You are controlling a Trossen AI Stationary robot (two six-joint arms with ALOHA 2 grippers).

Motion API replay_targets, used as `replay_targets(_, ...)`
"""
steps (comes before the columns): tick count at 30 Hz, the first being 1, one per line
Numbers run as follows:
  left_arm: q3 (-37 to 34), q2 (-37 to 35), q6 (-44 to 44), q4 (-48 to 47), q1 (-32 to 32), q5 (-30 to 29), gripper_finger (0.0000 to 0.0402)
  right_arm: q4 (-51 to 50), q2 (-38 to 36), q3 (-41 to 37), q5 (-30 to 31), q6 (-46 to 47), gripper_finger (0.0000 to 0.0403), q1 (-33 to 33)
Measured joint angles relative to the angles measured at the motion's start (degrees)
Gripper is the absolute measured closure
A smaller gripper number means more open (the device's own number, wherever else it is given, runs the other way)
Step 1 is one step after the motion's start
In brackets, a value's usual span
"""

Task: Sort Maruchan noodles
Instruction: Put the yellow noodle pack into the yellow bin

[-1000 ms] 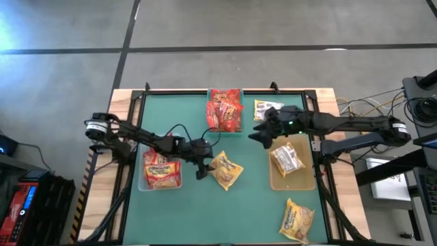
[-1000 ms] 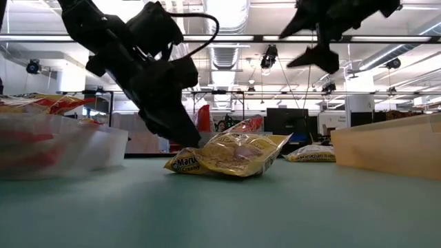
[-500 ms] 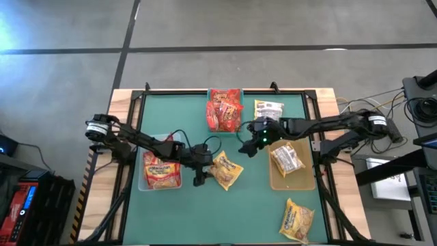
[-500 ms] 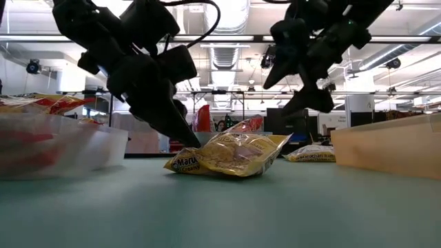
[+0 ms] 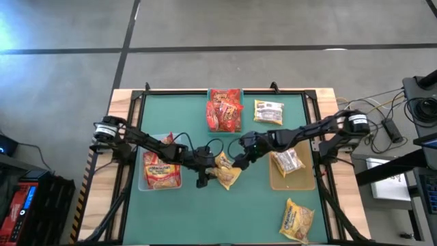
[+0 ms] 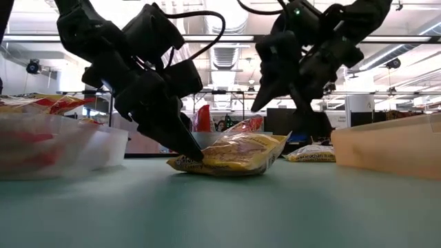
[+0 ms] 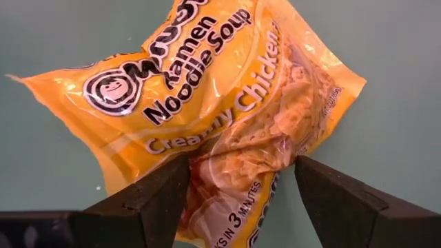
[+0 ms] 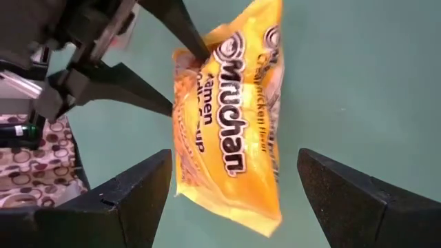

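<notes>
A yellow Maruchan noodles packet [image 5: 227,171] [image 6: 234,155] lies flat on the green mat at mid-table. My left gripper [image 5: 207,172] [image 7: 242,162] is open, low at the packet's left end, with a finger on either side of it. My right gripper [image 5: 240,158] [image 8: 234,155] is wide open above the packet's far right part, which shows between its fingers [image 8: 234,138]; it touches nothing. More packets lie in three bins and loose on the mat. My left gripper comes slanting down from the table's left at the packet's crumpled short end [image 7: 227,172]. One finger [image 7: 165,193] lies against the packet's edge there. I cannot tell whether the other finger [image 7: 331,193] touches it. The packet rests flat on the mat.
Red packets fill a teal bin [image 5: 224,109] at the far middle. A clear bin [image 5: 162,171] by the left arm holds red and yellow packets, and a tan bin [image 5: 292,162] on the right holds a silver-white one. Loose yellow packets lie far right [image 5: 268,111] and near right [image 5: 297,220].
My right gripper has swung from over the tan bin's far corner toward the table's left and near edge, and down, until it hangs open over the yellow packet. My left gripper has crept a little toward the packet, staying low at its left end.
</notes>
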Motion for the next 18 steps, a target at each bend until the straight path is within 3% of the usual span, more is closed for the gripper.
replay_targets(14,-0.2,0.0,0.09,0.14,-0.02,-0.05,0.0151,12.29,9.22,0.0,-3.33,2.32,0.0101,0.86)
replay_targets(18,-0.24,0.05,0.09,0.17,-0.13,-4.04,0.0151,14.76,11.46,0.0,-5.38,3.2,0.0101,0.96)
